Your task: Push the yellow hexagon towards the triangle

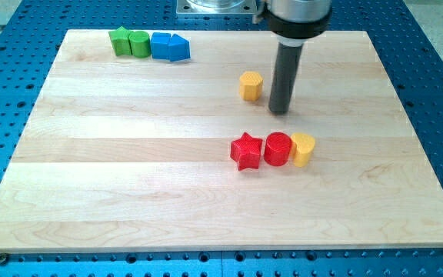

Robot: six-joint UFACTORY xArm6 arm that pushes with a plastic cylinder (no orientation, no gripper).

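The yellow hexagon [251, 85] sits on the wooden board [129, 169], right of centre toward the view's top. My tip [281, 111] rests on the board just right of it and slightly lower, a small gap apart. The blue triangle-like block [178, 48] lies at the view's top left, touching a blue cube [161, 45].
A green star [119, 40] and a green cylinder [138, 43] stand left of the blue cube in a row. Below my tip a red star [246, 151], a red cylinder [278, 149] and a yellow heart-like block [303, 148] sit side by side.
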